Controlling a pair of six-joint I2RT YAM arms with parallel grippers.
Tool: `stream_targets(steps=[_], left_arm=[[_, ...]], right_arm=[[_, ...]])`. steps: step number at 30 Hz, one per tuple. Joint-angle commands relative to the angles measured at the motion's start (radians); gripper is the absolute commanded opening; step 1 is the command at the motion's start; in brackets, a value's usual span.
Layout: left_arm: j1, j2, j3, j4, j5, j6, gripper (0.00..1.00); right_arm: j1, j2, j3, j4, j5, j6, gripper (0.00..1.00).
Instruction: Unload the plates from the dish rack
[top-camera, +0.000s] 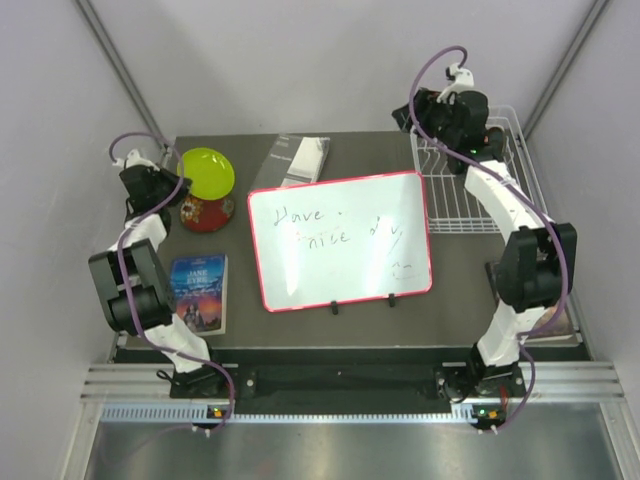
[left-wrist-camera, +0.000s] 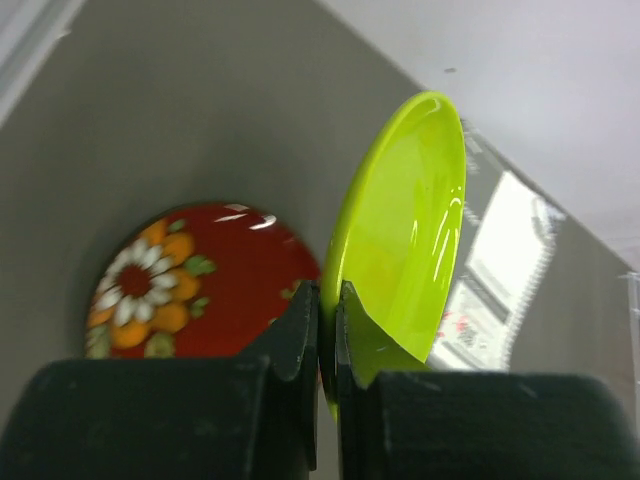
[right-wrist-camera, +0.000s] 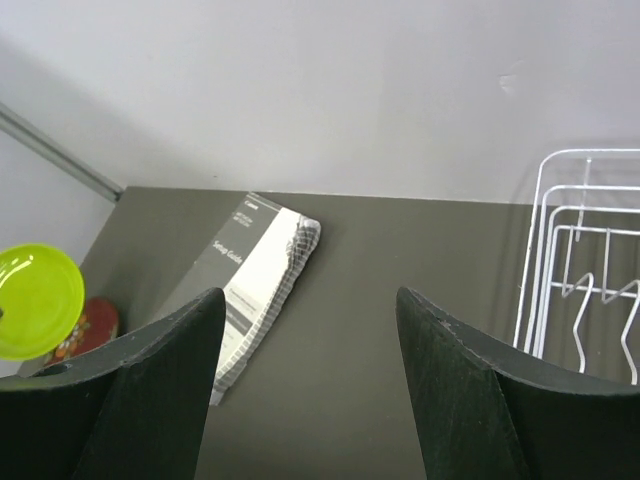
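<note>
The whiteboard (top-camera: 340, 240) lies mid-table (top-camera: 350, 330). The rack (top-camera: 455, 205) stands to its right, further back. To its left lies a plate (top-camera: 205, 213), with a second plate (top-camera: 207, 172) just above. A book (top-camera: 200, 292) lies to its front-left, and a booklet (top-camera: 300, 158) behind it.

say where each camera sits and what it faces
Top external: overhead and behind, facing the table; left arm and right arm show.
Left wrist: looks past the left gripper, shut on the lime green plate.
Right wrist: faces the back wall and dish rack; open right gripper shows.
Shared: all see the lime green plate.
</note>
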Motion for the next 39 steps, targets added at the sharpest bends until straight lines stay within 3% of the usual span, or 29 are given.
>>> stream_targets(steps=[1, 5, 21, 23, 25, 26, 28, 36, 39], left_arm=[[0.014, -0.057, 0.005, -0.133, -0.126, 0.081, 0.0], [0.028, -0.045, -0.005, -0.173, -0.178, 0.097, 0.0], [0.043, 0.121, 0.022, -0.206, -0.126, 0.106, 0.01], [0.043, 0.124, 0.022, -0.202, -0.132, 0.103, 0.21], [0.042, 0.122, 0.022, -0.203, -0.125, 0.106, 0.28], [0.043, 0.121, 0.025, -0.206, -0.12, 0.107, 0.39], [0.043, 0.125, 0.032, -0.222, -0.118, 0.109, 0.41], [0.043, 0.107, 0.064, -0.282, -0.158, 0.146, 0.68], [0.043, 0.093, 0.097, -0.344, -0.192, 0.159, 0.72]], right_arm=[[-0.01, -0.051, -0.018, 0.016, 0.025, -0.024, 0.69], [-0.021, -0.052, -0.033, 0.016, 0.017, -0.022, 0.69], [-0.054, -0.06, -0.069, 0.023, -0.002, -0.018, 0.69], [-0.064, -0.059, -0.065, 0.022, 0.001, -0.018, 0.7], [-0.07, -0.049, -0.052, -0.003, 0.024, -0.033, 0.7], [-0.071, -0.046, -0.044, -0.013, 0.038, -0.044, 0.7], [-0.073, -0.04, -0.026, -0.053, 0.101, -0.07, 0.7], [-0.071, -0.045, -0.029, -0.075, 0.205, -0.125, 0.71], [-0.073, -0.025, -0.001, -0.107, 0.285, -0.174, 0.71]])
